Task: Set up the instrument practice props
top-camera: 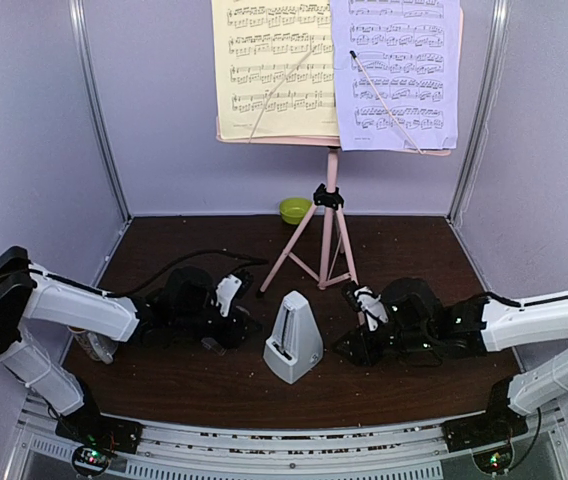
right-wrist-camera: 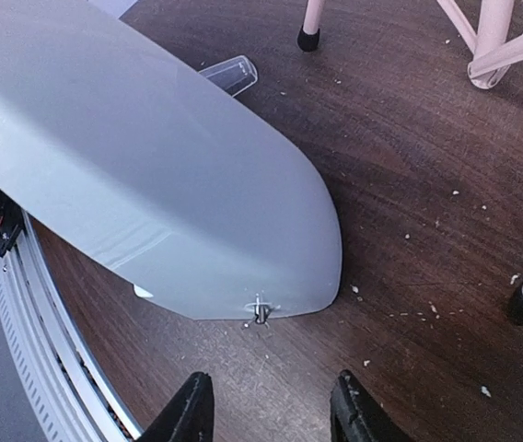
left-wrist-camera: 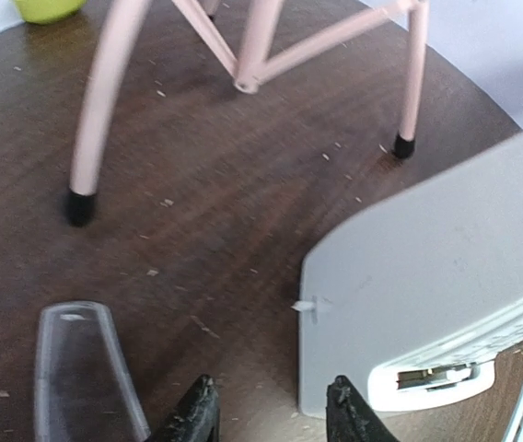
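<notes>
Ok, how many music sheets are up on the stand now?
2. The yellow sheet sits on the left of the desk of the pink stand, the lavender sheet on the right. Others could be hidden behind them.

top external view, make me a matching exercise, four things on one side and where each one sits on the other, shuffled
Things
1. yellow music sheet
2. lavender music sheet
3. metronome
4. green bowl

Places
a. far back of the table, by the wall
b. right half of the music stand desk
c. in front of the stand's legs
d. left half of the stand's desk

Pairs: 1-d, 2-b, 3-c, 4-a
</notes>
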Robot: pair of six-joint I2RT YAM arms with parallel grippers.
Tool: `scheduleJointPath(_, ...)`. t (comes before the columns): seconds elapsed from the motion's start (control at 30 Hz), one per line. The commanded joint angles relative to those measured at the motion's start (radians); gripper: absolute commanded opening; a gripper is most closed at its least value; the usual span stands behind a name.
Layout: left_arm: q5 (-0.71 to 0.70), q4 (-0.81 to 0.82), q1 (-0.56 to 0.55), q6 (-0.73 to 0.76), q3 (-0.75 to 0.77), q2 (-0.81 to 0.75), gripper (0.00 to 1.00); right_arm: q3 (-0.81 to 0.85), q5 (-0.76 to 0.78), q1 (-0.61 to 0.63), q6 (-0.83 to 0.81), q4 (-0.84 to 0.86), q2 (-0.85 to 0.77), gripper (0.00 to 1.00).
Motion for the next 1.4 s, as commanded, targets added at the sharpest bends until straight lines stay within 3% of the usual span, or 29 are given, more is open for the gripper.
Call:
scheduleJointPath(0.0,0.025,0.162,-0.026,-0.052,-0.014,0.075,0.39,0.006,0.071,0.023,0.052,0.127,0.082,0.43)
scheduleJointPath(0.1,0.028,0.201,-0.054,-0.058,-0.007,0.121,0.37,0.02,0.087,0.023,0.053,0.177,0.137,0.35)
scheduleJointPath(0.33,0.049,0.295,-0.117,-0.079,-0.029,0.168,0.32,0.09,0.136,0.005,0.021,0.196,0.218,0.28)
scheduleJointPath(0.63,0.071,0.478,-0.177,-0.099,-0.094,0.178,0.33,0.137,0.122,-0.063,-0.079,0.164,0.224,0.3)
scheduleJointPath(0.77,0.049,0.641,-0.161,-0.101,-0.197,0.152,0.38,0.127,0.119,-0.092,-0.115,0.11,0.153,0.39)
scheduleJointPath(0.83,0.04,0.706,-0.135,-0.096,-0.241,0.145,0.47,0.115,0.112,-0.105,-0.126,0.087,0.098,0.49)
scheduleJointPath(0.97,0.076,0.675,-0.079,-0.021,-0.25,0.145,0.54,0.116,0.074,-0.107,-0.13,0.033,0.014,0.68)
scheduleJointPath(1.17,0.097,0.695,-0.078,0.194,-0.257,0.157,0.53,0.136,0.017,-0.099,-0.019,0.007,-0.079,0.94)
scheduleJointPath(1.2,0.086,0.683,-0.078,0.209,-0.25,0.158,0.53,0.157,0.036,-0.088,0.014,-0.009,-0.083,0.99)
scheduleJointPath(1.37,0.004,0.718,-0.078,0.205,-0.262,0.15,0.53,0.303,0.338,0.058,0.194,-0.179,-0.026,1.0)
